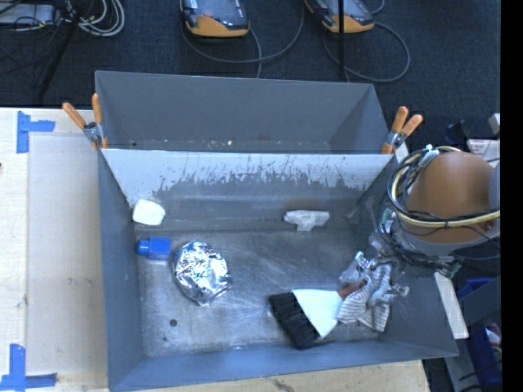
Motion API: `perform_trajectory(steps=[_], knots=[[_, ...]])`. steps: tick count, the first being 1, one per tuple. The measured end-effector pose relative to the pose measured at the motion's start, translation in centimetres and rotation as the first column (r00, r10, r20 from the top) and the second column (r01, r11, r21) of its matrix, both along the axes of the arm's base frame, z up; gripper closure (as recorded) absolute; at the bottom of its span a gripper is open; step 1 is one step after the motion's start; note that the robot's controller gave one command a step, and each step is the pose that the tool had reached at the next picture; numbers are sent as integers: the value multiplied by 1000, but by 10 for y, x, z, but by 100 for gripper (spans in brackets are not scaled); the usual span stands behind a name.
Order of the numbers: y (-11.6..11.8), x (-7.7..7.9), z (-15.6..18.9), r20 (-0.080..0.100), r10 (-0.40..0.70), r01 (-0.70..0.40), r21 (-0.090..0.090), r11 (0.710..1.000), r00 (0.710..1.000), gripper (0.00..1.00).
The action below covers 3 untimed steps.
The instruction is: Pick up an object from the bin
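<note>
My gripper (pixel 373 278) is low in the bin's right front corner, just above a crumpled grey-and-white checked cloth (pixel 364 310). Whether the cloth is gripped cannot be seen. Touching the cloth's left side lies a brush with a white handle (pixel 320 307) and a black bristle head (pixel 292 320).
A crumpled foil ball (pixel 201 272) sits left of centre, with a small blue cap-like piece (pixel 154 247) and a white rounded lump (pixel 149 211) beyond it by the left wall. A pale plastic piece (pixel 306 218) lies near the back wall. The arm's orange cover hangs over the right rim.
</note>
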<state>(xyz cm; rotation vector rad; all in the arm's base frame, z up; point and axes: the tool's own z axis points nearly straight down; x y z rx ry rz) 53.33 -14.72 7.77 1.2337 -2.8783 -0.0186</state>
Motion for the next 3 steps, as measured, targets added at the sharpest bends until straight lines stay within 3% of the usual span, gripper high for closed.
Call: perform_trajectory(steps=[3], knots=[[0,-2,23,10,1,-1,-3,1000,1000,100]])
